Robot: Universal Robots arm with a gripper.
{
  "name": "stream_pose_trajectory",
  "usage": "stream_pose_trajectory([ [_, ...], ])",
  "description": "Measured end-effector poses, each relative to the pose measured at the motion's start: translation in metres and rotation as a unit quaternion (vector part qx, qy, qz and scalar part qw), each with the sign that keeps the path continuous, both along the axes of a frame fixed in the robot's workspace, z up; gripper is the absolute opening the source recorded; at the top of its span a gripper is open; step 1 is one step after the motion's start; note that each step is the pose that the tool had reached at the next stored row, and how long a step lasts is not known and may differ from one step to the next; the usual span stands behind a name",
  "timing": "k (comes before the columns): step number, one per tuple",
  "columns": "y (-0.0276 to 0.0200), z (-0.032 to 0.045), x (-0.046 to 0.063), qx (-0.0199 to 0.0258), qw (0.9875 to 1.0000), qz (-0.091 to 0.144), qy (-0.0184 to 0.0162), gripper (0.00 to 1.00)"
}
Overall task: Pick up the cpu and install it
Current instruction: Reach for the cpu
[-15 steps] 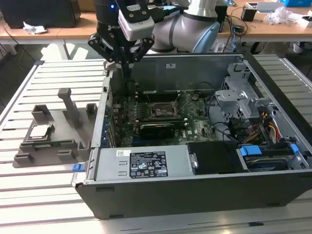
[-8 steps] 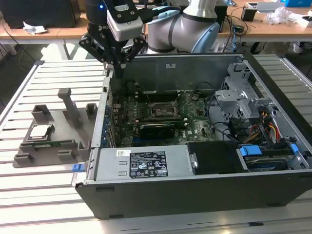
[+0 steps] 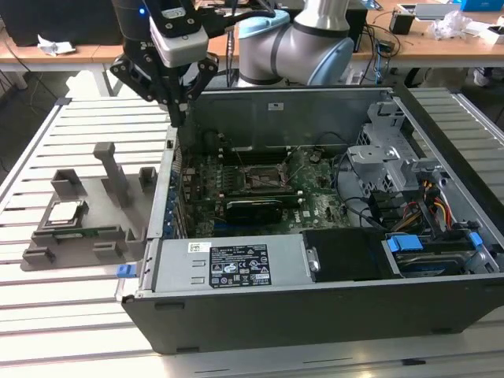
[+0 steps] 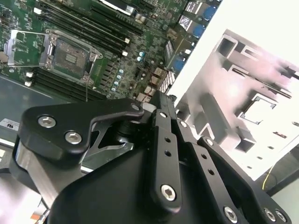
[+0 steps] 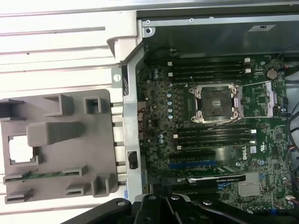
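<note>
In the exterior view your claw (image 3: 179, 116) hangs above the side wall (image 3: 164, 197) of the open computer case (image 3: 315, 315). Its fingers are pressed together with nothing between them.

The cpu (image 3: 64, 213) lies flat in the grey tray (image 3: 35, 256) on the slatted table (image 3: 79, 315), at about 8 o'clock from the claw and well apart from it. The first wrist view shows it as a bright square in its recess. The tray's upright posts (image 3: 112, 167) stand near the chip, at its 2 o'clock, between it and the case.

The socket (image 3: 264, 179) sits on the motherboard (image 3: 323, 205) at about 4 o'clock from the claw, beyond that side wall. Memory slots (image 5: 212, 135) run along two sides of it, and a black card (image 3: 256, 209) lies at its 6 o'clock. Cables (image 3: 433, 209) and a drive cage (image 3: 378, 157) crowd its 3 o'clock side.
</note>
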State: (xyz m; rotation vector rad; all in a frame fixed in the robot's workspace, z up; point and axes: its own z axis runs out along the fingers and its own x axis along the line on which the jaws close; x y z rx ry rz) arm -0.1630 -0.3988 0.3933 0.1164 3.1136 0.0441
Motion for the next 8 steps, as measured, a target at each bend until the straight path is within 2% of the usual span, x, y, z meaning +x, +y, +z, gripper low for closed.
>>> stream_pose_trajectory([
  [4, 0.0000, 0.0000, -0.016, 0.0000, 1.0000, 0.000, 0.0000, 0.11],
  [8, 0.0000, 0.0000, -0.023, 0.0000, 1.0000, 0.000, 0.0000, 0.11],
])
